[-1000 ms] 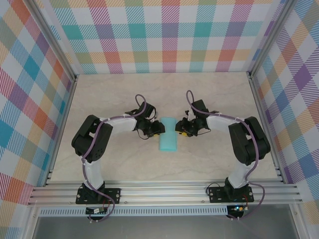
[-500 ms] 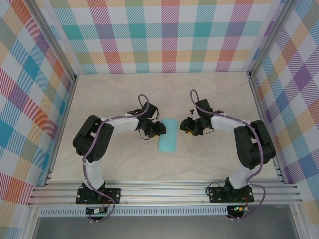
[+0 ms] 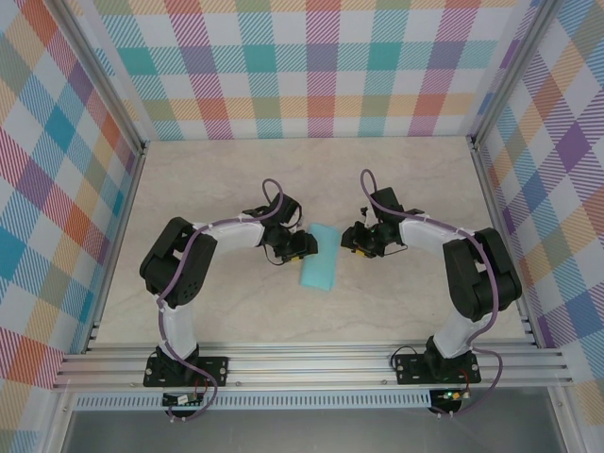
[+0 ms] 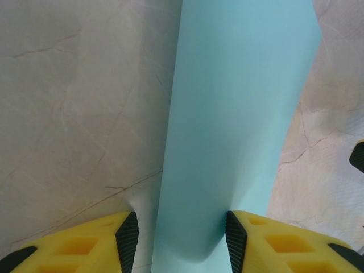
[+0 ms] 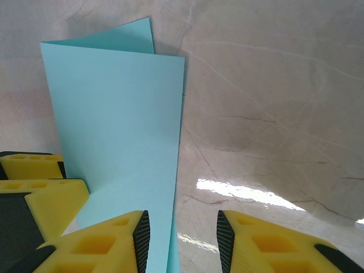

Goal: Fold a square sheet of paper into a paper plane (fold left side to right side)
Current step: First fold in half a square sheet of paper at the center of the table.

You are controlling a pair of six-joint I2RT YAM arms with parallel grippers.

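The turquoise sheet of paper (image 3: pixel 319 259) lies folded in half on the table as a narrow rectangle, slightly tilted. My left gripper (image 3: pixel 300 244) sits at its upper left edge. In the left wrist view the paper (image 4: pixel 233 114) runs between the wide-apart jaws of the left gripper (image 4: pixel 179 233), whose right pad (image 4: pixel 235 239) is over the paper's face, so it is open. My right gripper (image 3: pixel 352 238) hovers at the sheet's right edge. In the right wrist view the right gripper (image 5: pixel 182 233) is open over the paper's (image 5: pixel 119 114) right edge, whose top layer lifts at the far corner.
The pale marble-patterned tabletop (image 3: pixel 406 189) is walled by plaid panels (image 3: pixel 321 66) at the back and sides. An aluminium rail (image 3: pixel 311 363) runs along the near edge by the arm bases. The left gripper's yellow finger (image 5: pixel 40 196) shows beside the right one.
The right gripper has pulled back slightly to the right. The sheet has tilted slightly and shifted, and the left gripper has stayed at its upper left edge.
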